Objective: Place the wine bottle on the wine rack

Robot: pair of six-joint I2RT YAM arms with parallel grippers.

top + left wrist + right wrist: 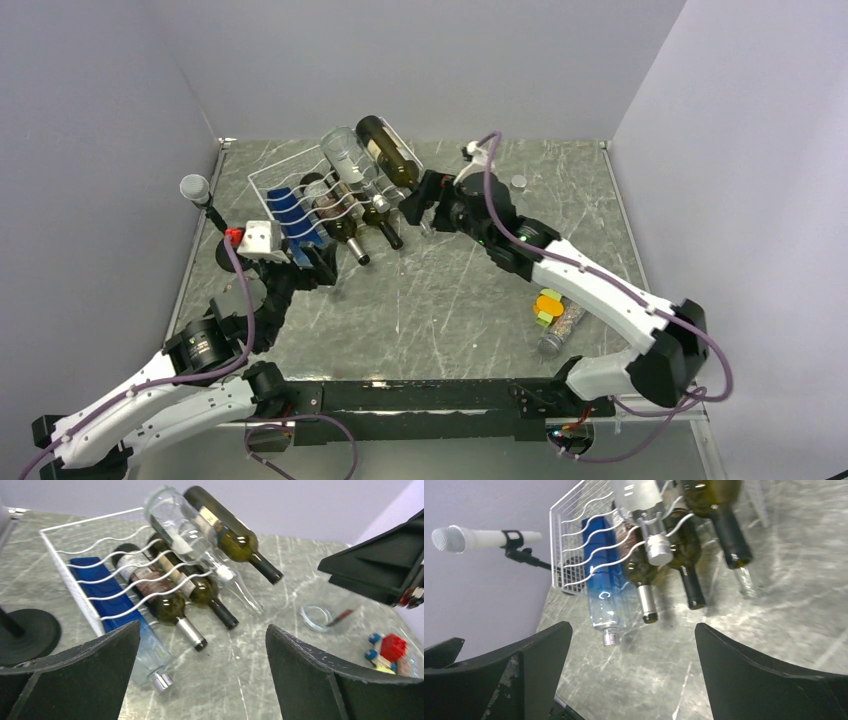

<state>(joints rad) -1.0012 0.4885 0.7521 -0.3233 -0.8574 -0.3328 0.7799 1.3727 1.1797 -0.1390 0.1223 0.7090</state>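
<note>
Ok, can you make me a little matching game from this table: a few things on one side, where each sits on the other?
Things: 1 blue bottle; 2 clear bottle; 3 microphone; 4 jar of coloured pieces.
Places: A lying on the table beside the right arm; B upper row of the wine rack; C lower row of the rack, left end; D on a black stand left of the rack.
Pairs: 1-C, 2-B, 3-D, 4-A.

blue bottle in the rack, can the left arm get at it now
Probably yes: the open left gripper faces the blue bottle's neck end, which sticks out of the rack, with nothing between them. Rack wires cover its body.
</note>
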